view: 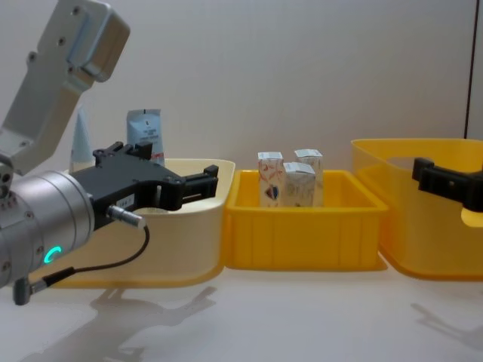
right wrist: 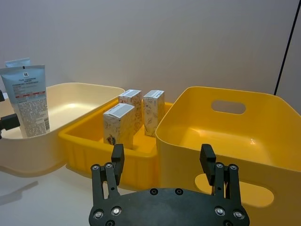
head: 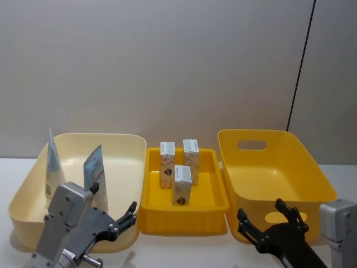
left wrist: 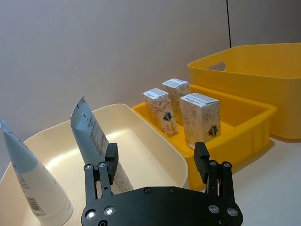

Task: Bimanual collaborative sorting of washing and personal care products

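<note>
- The left gripper [head: 126, 216] hangs at the near rim of the cream bin [head: 129, 144]. Its two black fingers are spread wide with nothing between them.
- The right gripper [head: 262, 216] hangs in front of the near wall of the large yellow bin [head: 312, 173]. It is also spread wide and grips nothing.
- Just beyond the left gripper, the white squeeze tube [head: 95, 167] stands in the cream bin with its blue crimped end up, leaning a little.
- The pale blue tapered tube [head: 54, 167] stands farther left in the same bin, near its left wall and apart from the white squeeze tube.
- Three small white cartons stand upright in the shallow yellow tray [head: 184, 216] between the two bins. The left rear carton [head: 167, 156] and the right rear carton [head: 191, 152] are side by side, and the front carton [head: 182, 184] is nearer the robot.
- Bins and tray sit close in a row on the pale table [head: 184, 251].
</note>
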Controlling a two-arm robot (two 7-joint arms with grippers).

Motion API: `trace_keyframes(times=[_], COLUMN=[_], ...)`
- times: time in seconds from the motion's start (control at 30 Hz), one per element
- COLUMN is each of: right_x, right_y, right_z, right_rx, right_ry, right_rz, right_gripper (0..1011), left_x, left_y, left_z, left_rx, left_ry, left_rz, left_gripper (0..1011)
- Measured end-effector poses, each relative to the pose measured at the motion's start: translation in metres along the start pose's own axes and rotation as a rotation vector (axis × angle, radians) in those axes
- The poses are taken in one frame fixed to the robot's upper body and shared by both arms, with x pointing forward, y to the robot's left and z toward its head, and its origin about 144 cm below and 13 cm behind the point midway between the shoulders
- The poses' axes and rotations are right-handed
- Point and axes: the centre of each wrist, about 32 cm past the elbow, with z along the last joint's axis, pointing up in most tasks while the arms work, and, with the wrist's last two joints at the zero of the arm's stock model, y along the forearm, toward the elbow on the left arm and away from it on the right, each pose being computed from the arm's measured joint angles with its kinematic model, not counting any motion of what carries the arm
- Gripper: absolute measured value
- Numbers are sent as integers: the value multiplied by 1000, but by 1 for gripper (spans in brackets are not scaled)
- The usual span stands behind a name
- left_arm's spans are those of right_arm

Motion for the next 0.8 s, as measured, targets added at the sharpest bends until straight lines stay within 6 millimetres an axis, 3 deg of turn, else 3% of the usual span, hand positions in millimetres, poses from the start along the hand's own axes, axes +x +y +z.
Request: trace_keyframes(times=[0.8], right_x=[0], right_y=[0], right_z=[0], right_rx=[0], right_ry=[0], right_rz=[0], right_gripper=[1001], left_x=[0], left_y=[0], left_z=[0], left_rx=[0], left_ry=[0], left_rz=[0], left_gripper=[1002])
